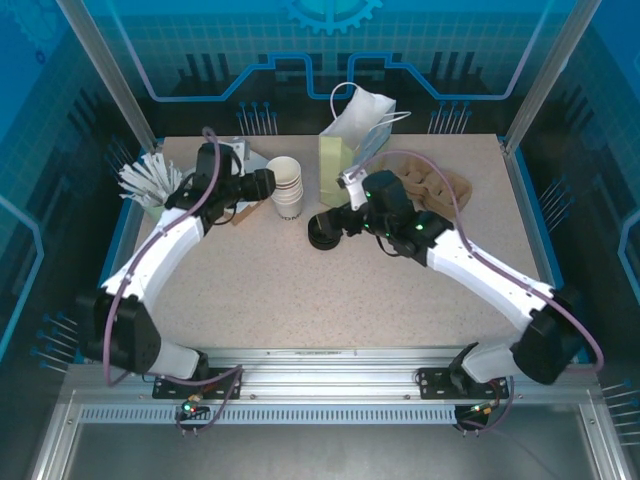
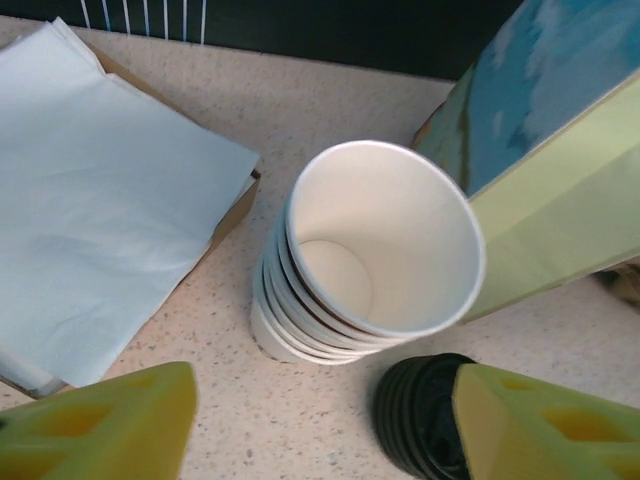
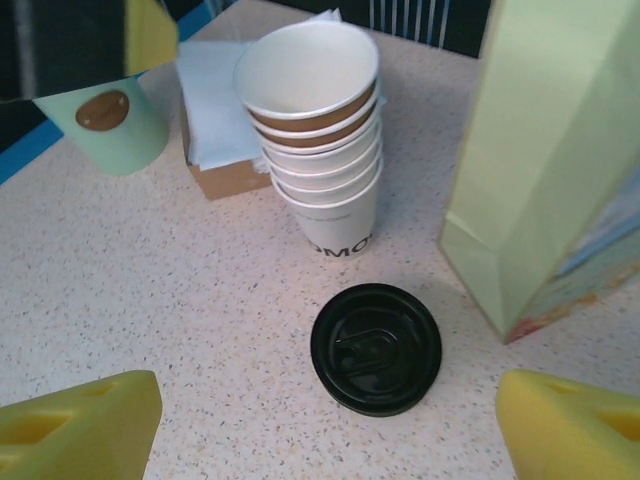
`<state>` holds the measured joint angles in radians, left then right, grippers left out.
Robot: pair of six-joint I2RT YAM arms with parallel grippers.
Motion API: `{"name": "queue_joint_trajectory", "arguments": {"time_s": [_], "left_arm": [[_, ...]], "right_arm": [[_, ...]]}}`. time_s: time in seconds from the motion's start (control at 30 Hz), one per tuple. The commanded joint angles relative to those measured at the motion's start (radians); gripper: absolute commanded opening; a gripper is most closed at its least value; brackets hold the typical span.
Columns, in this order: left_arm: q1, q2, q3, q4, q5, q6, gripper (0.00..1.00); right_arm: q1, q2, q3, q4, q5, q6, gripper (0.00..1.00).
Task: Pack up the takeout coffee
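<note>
The coffee, as I read it, is not yet a capped cup: its makings stand side by side near the middle of the surface [image 1: 250, 290]. A stack of white paper cups [image 3: 325, 150] stands upright, mouths up, with tan bands showing between the rims. Just beside it, on the side toward the arms, a black lid [image 3: 375, 348] lies top side up. From the left wrist its ribbed side suggests several lids nested together, though I cannot count them. Cups and lids piled close together probably let each arm take its own piece without crossing the other.

The left gripper [image 2: 330, 425] hangs above and beside the cup stack. Its jaws stand apart and empty with the stack ahead of them, which would suit lifting off the top cup or steadying the pile. The right gripper [image 3: 325, 430] looks down on the lid, jaws spread wide and holding nothing. The lid sits ahead of them and roughly centred, lined up, I judge, for a grip on its rim.

Just to the right of the cups a pale green paper bag [image 1: 343, 158] stands upright, near enough to take a finished cup. A pile of napkins [image 2: 100, 200] lies to the left of the stack. A cardboard cup carrier [image 1: 445, 185] lies behind the right arm, apart from the working spot.
</note>
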<state>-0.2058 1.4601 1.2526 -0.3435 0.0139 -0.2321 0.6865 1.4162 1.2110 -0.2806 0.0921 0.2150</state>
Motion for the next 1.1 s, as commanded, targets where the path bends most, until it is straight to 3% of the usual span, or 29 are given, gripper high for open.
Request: {"name": "queue_joint_trajectory", "arguments": {"time_s": [0.0, 0.47, 1.07], "left_arm": [[-0.002, 0.084, 0.111, -0.113, -0.036, 0.06, 0.61], [-0.002, 0.272, 0.31, -0.181, -0.058, 0.106, 0.31], [-0.002, 0.323, 0.349, -0.196, -0.055, 0.11, 0.18]], "right_arm": [[0.017, 0.066, 0.082, -0.06, -0.05, -0.02, 0.87], [0.036, 0.124, 0.111, -0.08, -0.046, -0.011, 0.88], [0.045, 0.133, 0.113, -0.092, -0.052, -0.007, 0.88]]}}
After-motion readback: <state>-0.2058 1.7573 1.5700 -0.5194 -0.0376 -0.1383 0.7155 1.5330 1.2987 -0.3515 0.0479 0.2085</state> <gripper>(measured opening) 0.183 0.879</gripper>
